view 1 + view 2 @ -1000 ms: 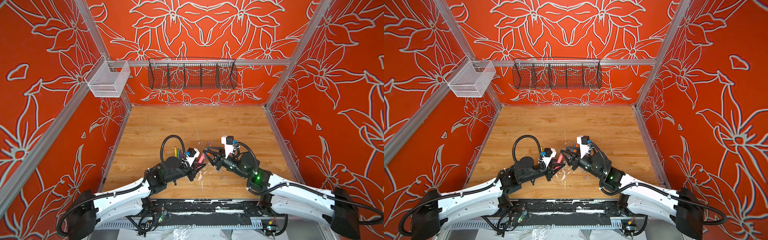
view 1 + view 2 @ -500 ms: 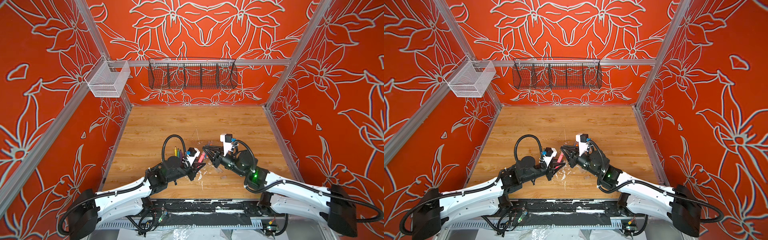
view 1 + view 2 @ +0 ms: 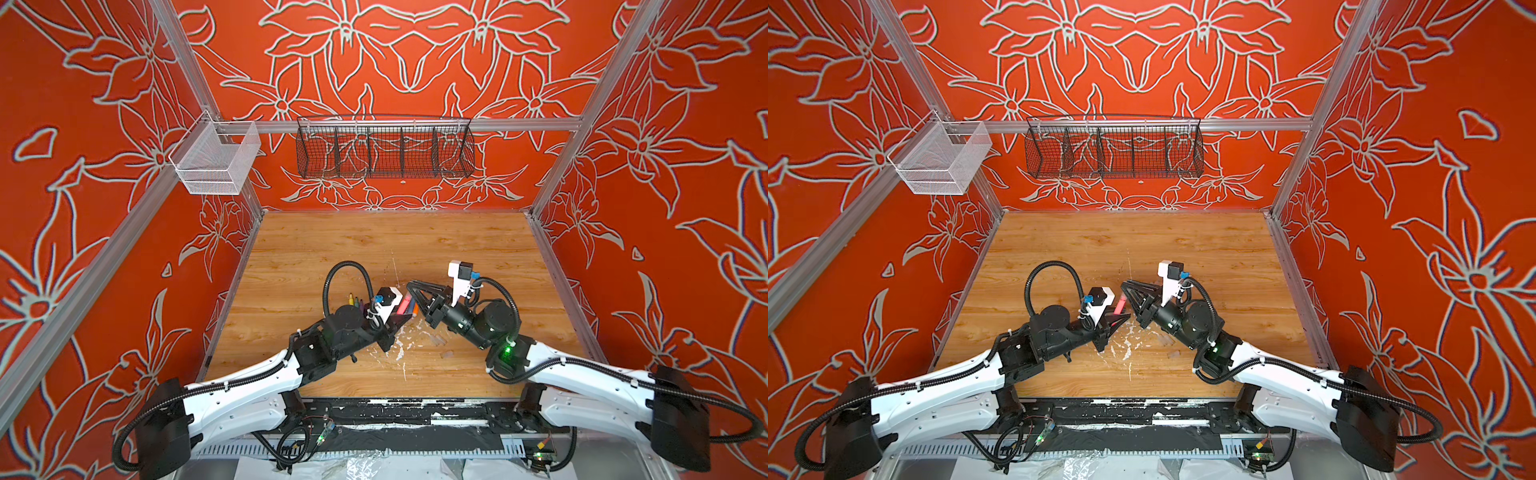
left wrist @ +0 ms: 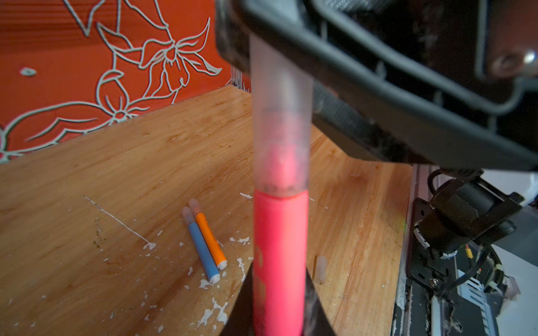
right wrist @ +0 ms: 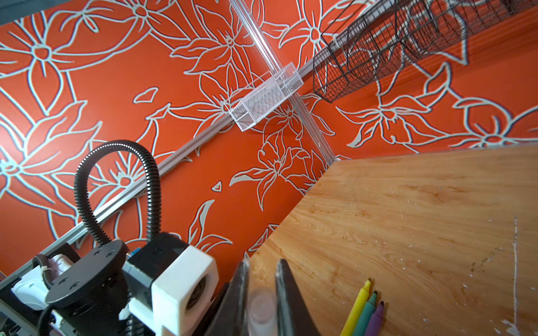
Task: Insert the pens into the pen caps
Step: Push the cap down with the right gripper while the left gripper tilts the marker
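Observation:
My left gripper [image 4: 279, 314] is shut on the pink pen [image 4: 279, 261], which juts out past its fingers. A translucent pen cap [image 4: 281, 131] sits over the pen's tip, down to the barrel's shoulder. My right gripper [image 5: 263, 264] is shut on that cap [image 5: 262, 312], with a finger on each side. In both top views the two grippers meet tip to tip over the middle of the table, left gripper [image 3: 409, 319], right gripper [image 3: 409, 286], with the pink pen [image 3: 1120, 306] between them. Blue [image 4: 202, 251] and orange [image 4: 210, 238] pens lie capped side by side on the wood.
Yellow [image 5: 357, 311], green [image 5: 367, 315] and purple [image 5: 375, 320] pens lie uncapped together behind the left arm. A loose cap [image 4: 320, 269] lies near the pink pen, and another loose cap [image 3: 448, 354] lies by the right arm. White paint flecks [image 3: 400, 345] spot the wooden table [image 3: 415, 241]. Wire baskets hang on the back wall.
The right gripper's jaws have closed in from partly open, and it has shifted a little up. The left arm has hardly moved.

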`<state>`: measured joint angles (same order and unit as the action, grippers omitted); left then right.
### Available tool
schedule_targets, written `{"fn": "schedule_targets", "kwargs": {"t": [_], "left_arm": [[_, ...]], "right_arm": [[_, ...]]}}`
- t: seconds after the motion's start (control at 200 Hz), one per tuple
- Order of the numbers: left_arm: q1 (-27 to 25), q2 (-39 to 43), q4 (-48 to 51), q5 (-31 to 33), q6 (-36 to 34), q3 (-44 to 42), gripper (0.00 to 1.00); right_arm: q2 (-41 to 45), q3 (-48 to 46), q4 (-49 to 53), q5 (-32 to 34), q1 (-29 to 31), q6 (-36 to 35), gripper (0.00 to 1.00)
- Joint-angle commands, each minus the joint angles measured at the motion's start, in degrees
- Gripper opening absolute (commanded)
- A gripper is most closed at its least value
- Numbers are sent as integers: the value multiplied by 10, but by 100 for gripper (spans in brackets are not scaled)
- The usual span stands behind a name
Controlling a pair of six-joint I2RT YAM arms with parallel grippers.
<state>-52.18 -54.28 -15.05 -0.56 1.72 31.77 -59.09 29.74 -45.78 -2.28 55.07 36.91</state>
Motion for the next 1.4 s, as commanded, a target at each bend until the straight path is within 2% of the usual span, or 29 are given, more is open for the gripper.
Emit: {"fn": "schedule_targets", "kwargs": {"t": [0.0,0.095,0.395,0.611,0.781,1.006,1.111,1.176,1.311,1.396], "left_arm": [[1,2,-99,23,-50,71,0],[8,-1,-78,16,-57,101,0],[68,-5,-38,-78,-17,160,0],[85,-15,-11,-94,-17,199,0],[86,-3,-22,-76,-29,199,0],[86,-32,-74,9,-71,202,0],[87,-39,-80,24,-81,214,0],[98,-33,-66,4,-65,225,0],[143,-1,-55,-91,-6,225,0],[154,10,-51,-116,14,224,0]], "right_arm": [[-30,-36,60,-107,21,19,0],[-38,-52,54,-106,26,21,0],[-62,-66,59,-92,57,7,0],[-112,-52,43,-95,81,3,0],[-141,-32,36,-95,92,2,0],[-205,-28,-57,-104,99,49,0],[-225,-30,-73,-96,99,56,0],[-232,-31,-75,-95,99,51,0],[-225,-42,-78,-89,99,38,0],[-216,-50,-75,-84,99,36,0]]}}
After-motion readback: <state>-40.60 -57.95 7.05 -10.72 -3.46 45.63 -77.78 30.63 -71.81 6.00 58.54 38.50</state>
